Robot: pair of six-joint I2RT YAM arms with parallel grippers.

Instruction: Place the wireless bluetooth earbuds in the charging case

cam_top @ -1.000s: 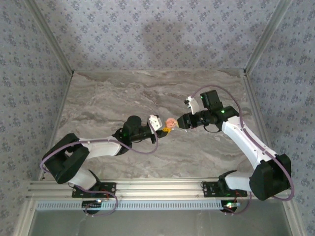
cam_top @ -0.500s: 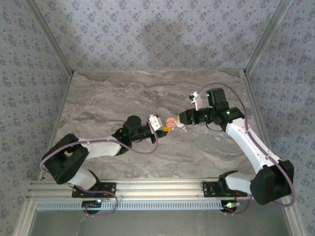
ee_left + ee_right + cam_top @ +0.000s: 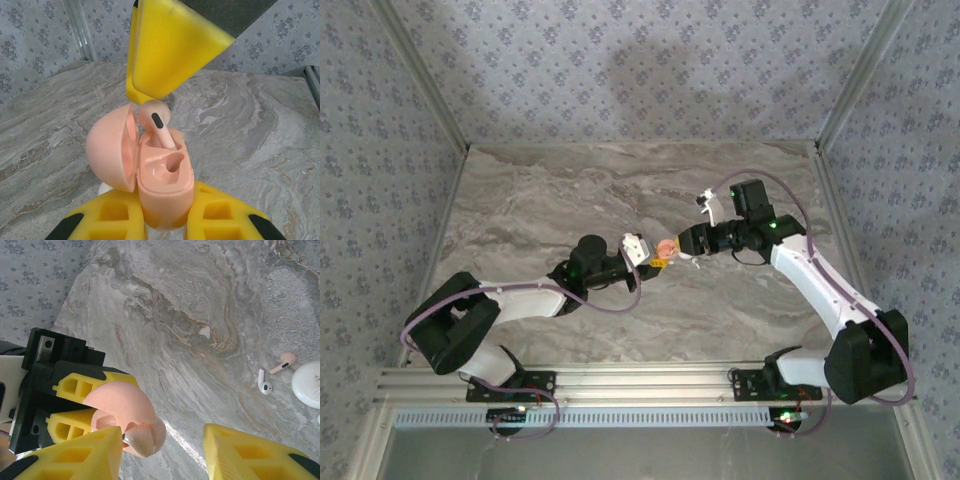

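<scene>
The charging case [image 3: 165, 185] is salmon-pink and stands open, lid [image 3: 107, 150] swung to the left. My left gripper [image 3: 165, 225] is shut on its base and holds it above the table. One pink earbud [image 3: 157, 125] sits partly in the far slot with its head sticking up. The near slot is empty. A yellow finger [image 3: 170, 45] of my right gripper [image 3: 165, 445] rests on top of that earbud. The right gripper is open, the case [image 3: 125, 400] beside its left finger. A second pink earbud [image 3: 282, 362] lies on the table. From above, the case [image 3: 667, 248] sits between both grippers.
A white earbud [image 3: 263, 385] and a white round disc [image 3: 307, 382] lie on the marble table [image 3: 200, 300] near the second pink earbud. A small white chip [image 3: 204, 331] lies farther out. Patterned walls and metal rails [image 3: 430, 110] border the table.
My right arm drew back a little, then came in toward the case again. The left arm and the case have stayed in place.
</scene>
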